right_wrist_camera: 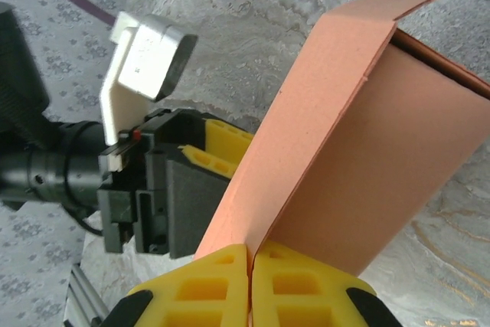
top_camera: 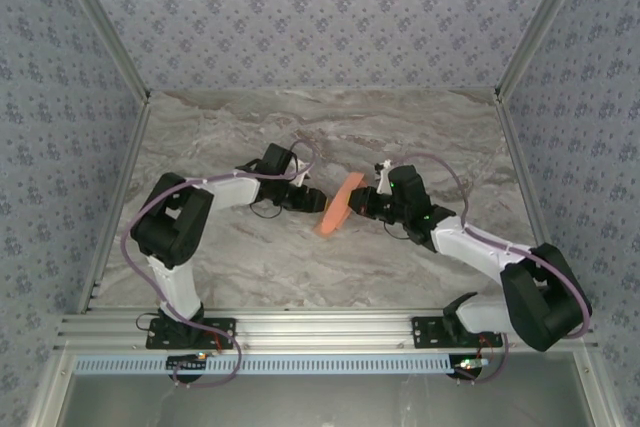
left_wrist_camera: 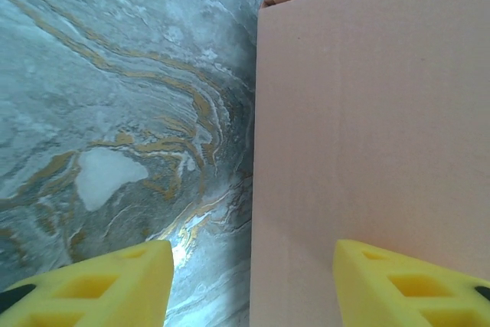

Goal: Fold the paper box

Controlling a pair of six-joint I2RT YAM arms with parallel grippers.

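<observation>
1. Where the right wrist view begins, the right fingers (right_wrist_camera: 207, 289) are clenched together, pinching the near edge of the paper box (right_wrist_camera: 337, 151) at a crease.
2. The salmon card rises tilted from that grip over the middle of the marbled worktop (top_camera: 250, 257), between the two arms, a flap bent over at its far end.
3. Behind the card, the left fingers (left_wrist_camera: 92, 285) stand spread and released, clamping nothing, a flat panel just ahead.
4. The step looks like raising a wall; next, the left fingers should probably push that panel along its crease while the right steadies.
</observation>
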